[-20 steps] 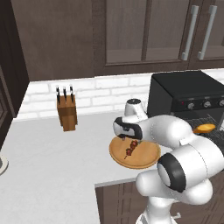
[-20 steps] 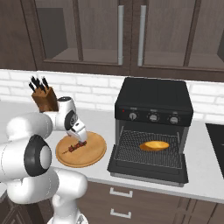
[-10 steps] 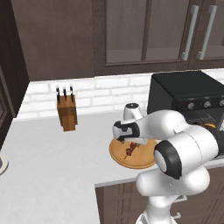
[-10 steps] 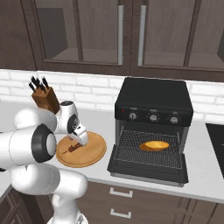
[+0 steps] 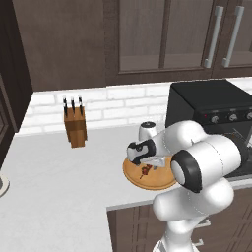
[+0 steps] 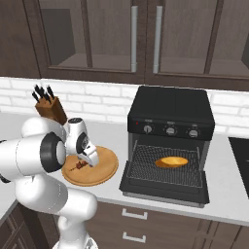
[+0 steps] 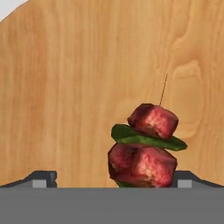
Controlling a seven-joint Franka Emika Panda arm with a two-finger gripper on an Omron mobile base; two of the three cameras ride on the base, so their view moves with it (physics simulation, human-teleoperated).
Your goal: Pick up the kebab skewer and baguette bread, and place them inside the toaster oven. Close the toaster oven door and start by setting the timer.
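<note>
The kebab skewer (image 7: 146, 151), red meat chunks with a green slice on a thin stick, lies on a round wooden board (image 7: 65, 87). My gripper (image 7: 114, 181) hangs open just above it, with the skewer between the fingertips (image 7: 42, 178), close to the right one. From the right base the gripper (image 6: 90, 159) hovers low over the skewer (image 6: 79, 167). The black toaster oven (image 6: 170, 112) stands to the right, its door (image 6: 165, 188) folded down flat. The golden baguette bread (image 6: 171, 161) rests on the wire rack inside. From the left base the gripper (image 5: 146, 162) is over the skewer (image 5: 145, 171).
The wooden board (image 6: 99, 170) sits near the counter's front edge, just left of the open oven door. A knife block (image 5: 75, 125) stands at the back left against the white brick wall. Dark cabinets (image 6: 146, 34) hang above the counter.
The hand has come down closer to the board over the skewer and the arm's elbow has swung forward. The jaws stayed open. Skewer and baguette have not moved.
</note>
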